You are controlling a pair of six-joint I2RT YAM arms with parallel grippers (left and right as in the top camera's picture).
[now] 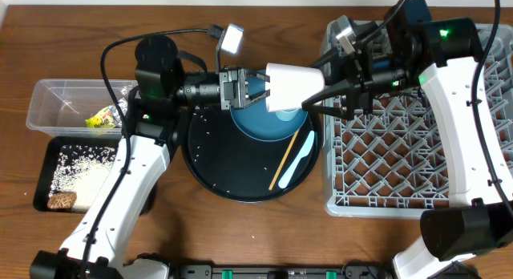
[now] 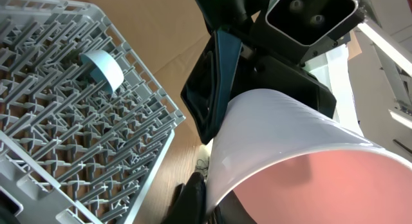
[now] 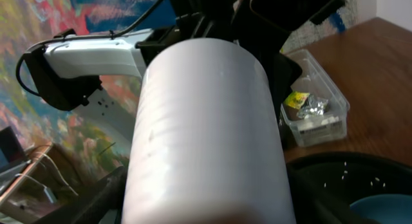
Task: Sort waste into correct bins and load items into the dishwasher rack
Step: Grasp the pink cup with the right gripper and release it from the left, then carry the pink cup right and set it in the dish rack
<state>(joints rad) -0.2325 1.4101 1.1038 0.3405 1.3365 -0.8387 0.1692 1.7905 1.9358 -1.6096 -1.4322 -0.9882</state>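
The pink cup [image 1: 292, 86], white outside and pink inside, hangs on its side in the air between the two arms, over the far edge of the large round black tray [image 1: 204, 163] and above the dark blue plate [image 1: 258, 123]. Its wide mouth faces the left tool [image 1: 260, 88], and its narrow base points toward the right tool [image 1: 314, 86].

The left tool is clenched on the cup's rim. In the left wrist view, dark fingers [image 2: 192, 195] sit against the wall at the mouth. The right tool's two black fingers straddle the cup's body, one on each side and close against it. I cannot tell whether they press on it.

The dishwasher rack [image 1: 401, 159] stands on the bench just beside the round tray. The chopstick [image 1: 284, 159] and the white spoon [image 1: 301, 159] lie on the tray below the cup.
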